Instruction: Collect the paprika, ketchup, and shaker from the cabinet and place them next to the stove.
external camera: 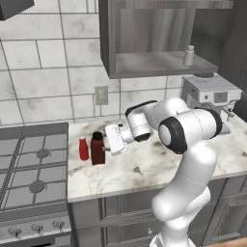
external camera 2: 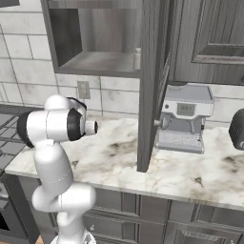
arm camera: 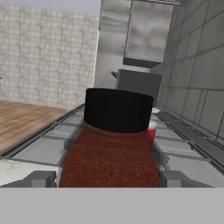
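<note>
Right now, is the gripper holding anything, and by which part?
The gripper stands around the paprika body on the counter; whether it grips or has let go cannot be told.

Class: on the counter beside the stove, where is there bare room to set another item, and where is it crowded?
Free: marble counter between the paprika and the coffee machine. Crowded: by the stove, where ketchup, paprika and the gripper cluster.

The arm (external camera: 188, 159) was glossy white, with rounded segments, dark joint rings and a boxy white hand (external camera: 116, 139).
</note>
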Tool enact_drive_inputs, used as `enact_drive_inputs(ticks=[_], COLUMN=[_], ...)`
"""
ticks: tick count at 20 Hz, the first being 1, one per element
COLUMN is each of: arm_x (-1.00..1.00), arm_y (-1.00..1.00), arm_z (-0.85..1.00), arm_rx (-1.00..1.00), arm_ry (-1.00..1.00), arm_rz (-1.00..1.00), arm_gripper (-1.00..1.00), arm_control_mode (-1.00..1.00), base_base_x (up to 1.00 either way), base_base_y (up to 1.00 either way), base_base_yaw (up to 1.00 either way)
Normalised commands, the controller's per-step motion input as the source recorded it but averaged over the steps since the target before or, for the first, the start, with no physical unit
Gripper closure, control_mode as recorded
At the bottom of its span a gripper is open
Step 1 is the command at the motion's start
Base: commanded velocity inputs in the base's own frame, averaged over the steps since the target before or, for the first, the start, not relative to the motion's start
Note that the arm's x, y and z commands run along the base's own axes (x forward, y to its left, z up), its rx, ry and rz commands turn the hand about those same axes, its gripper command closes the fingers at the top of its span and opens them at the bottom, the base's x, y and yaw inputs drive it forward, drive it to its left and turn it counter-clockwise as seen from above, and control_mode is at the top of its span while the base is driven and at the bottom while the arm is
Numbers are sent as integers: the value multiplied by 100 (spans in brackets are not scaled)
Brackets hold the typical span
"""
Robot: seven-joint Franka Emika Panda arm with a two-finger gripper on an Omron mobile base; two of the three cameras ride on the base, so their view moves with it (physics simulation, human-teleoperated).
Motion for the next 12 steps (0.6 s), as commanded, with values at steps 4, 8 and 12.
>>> enact_drive_inputs(ticks=[4,8,12], arm_x=[0,0,-5], arm_y=[12,6,1], arm_z=[-33,-25,-33], arm_rx=[0,0,0], arm_ry=[1,0,-8], arm_rz=[9,8,4], arm_gripper=[100,100,100], arm_control_mode=[-100,-100,-100], base_base_x=[0,0,0], base_base_y=[0,0,0], base_base_yaw=[0,0,0])
